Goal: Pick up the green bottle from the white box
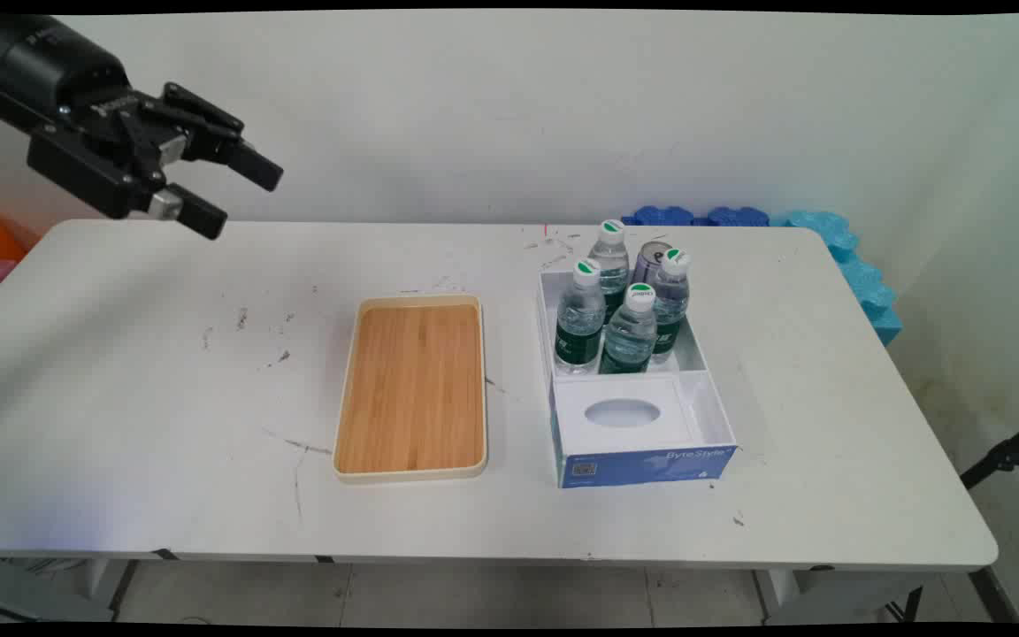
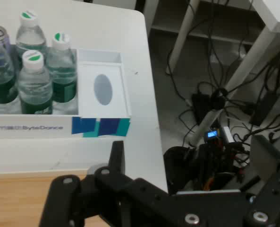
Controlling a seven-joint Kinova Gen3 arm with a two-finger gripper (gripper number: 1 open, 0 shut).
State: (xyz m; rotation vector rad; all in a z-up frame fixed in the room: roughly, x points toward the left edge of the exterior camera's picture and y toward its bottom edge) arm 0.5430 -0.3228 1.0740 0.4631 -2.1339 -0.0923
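- Above the desk's [image 1: 120,372] far left corner, the black gripper [image 1: 240,196] hangs in the air, fingers [image 1: 255,166] spread wide, holding nothing.
- Nearest thing: bamboo tray [image 1: 410,389], cream rim, lying flat mid-desk, well apart from the gripper (nothing on it).
- Just right of the tray: white and blue box [image 1: 642,442], lettered ByteStyle on the near side in the main view.
- Box's far compartment: four water bottles [image 1: 580,323] with green labels and white caps, upright, packed close; a can [image 1: 651,258] upright among them at the back.
- Box's near compartment: white insert [image 1: 624,414] with an oval hole.
- Blue foam pieces [image 1: 854,265] sit beyond the desk's far right corner.
- Hand view: box [image 2: 102,126], bottles [image 2: 36,82], tray edge [image 2: 17,198], cables on floor [image 2: 234,94].
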